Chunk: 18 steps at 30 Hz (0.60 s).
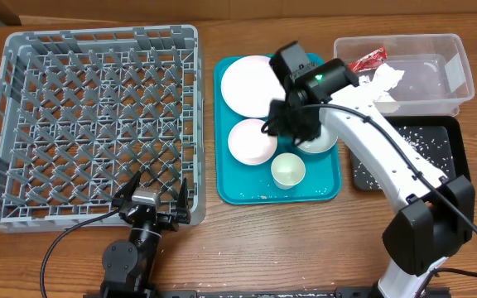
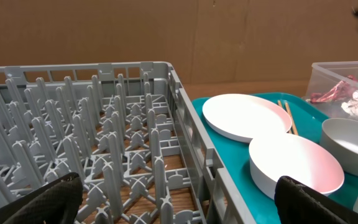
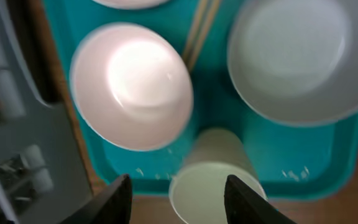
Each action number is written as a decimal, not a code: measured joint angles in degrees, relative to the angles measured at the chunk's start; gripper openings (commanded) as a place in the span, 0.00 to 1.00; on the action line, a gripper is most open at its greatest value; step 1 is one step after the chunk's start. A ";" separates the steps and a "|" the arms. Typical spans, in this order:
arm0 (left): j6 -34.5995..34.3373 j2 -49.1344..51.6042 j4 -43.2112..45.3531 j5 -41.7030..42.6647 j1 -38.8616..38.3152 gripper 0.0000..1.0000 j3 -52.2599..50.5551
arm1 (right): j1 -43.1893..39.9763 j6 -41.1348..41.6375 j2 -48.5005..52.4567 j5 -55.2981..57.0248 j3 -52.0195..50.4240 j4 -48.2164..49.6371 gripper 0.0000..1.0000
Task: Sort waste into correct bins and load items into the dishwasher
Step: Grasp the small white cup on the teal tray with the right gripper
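Small white cup (image 3: 213, 180) upright at near edge of teal tray (image 1: 230, 180), beside pink bowl (image 3: 132, 87); right gripper (image 3: 179, 196) hovers above, fingers apart, roughly framing cup, likely aligning a grasp; left gripper (image 1: 151, 197) spread, parked at dish rack (image 1: 89, 116) front wall, out of the way.

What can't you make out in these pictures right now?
Right wrist: the chopsticks run off the top edge, the cup off the bottom; blur leaves the specks on the teal tray unidentifiable.
Overhead: the right arm covers the chopsticks, the right gripper and most of one bowl.
Left wrist: the cup and the clear tub are cut by the right edge.
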 measured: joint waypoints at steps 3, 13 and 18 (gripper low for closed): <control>0.00 0.00 0.00 0.00 0.00 1.00 0.00 | 0.00 1.79 0.02 0.17 -0.94 -2.69 0.42; 0.00 0.00 0.00 0.00 0.00 1.00 0.00 | 5.16 3.26 0.02 1.95 -0.96 -5.79 0.38; 0.00 0.00 0.00 0.00 0.00 1.00 0.00 | 4.70 3.74 0.02 2.62 -1.01 -8.55 0.37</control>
